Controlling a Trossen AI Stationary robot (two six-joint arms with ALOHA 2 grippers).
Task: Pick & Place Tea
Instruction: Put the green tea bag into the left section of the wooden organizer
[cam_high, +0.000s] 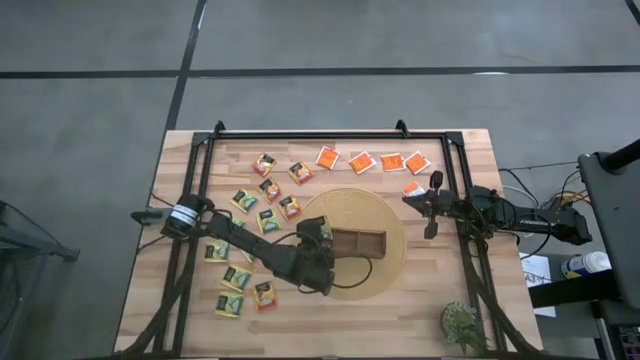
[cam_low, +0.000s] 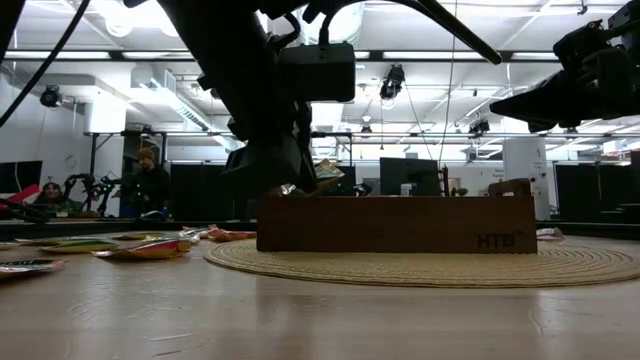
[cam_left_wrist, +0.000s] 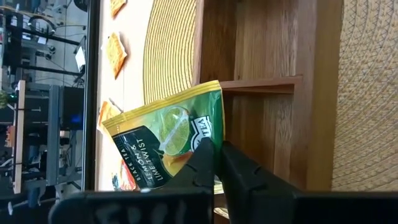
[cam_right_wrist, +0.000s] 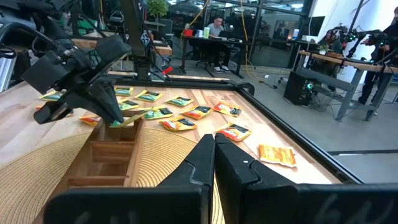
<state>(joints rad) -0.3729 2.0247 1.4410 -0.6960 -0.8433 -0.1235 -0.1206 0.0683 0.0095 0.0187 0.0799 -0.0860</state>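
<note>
The wooden table (cam_high: 400, 310) is filling the lower middle of the high view, and only that view is showing the whole scatter of tea sachets (cam_high: 262, 218) across its left and far parts, well apart from one another in loose rows. A round woven mat (cam_high: 385, 215) is lying at the centre, with the brown wooden tray (cam_high: 360, 243) sitting on it. The low view is giving what the others are not: the tray's long side wall, level with the camera, and people sitting in the room behind.

The left gripper (cam_high: 322, 232) is hovering at the tray's left end, and the left wrist view is showing its fingers pinched together on a dark green-and-yellow sachet (cam_left_wrist: 165, 140), which is hanging over the end compartment. That close view alone is letting the print be read: a lime slice on a yellow-green top, and a dark lower band with lettering.

The right gripper (cam_high: 433, 190) is waiting beyond the mat's right edge, above the table, with its fingers pressed together on nothing. Its wrist view is showing a bright orange sachet (cam_right_wrist: 277, 155) lying flat near the table's black frame (cam_right_wrist: 292, 140).
</note>
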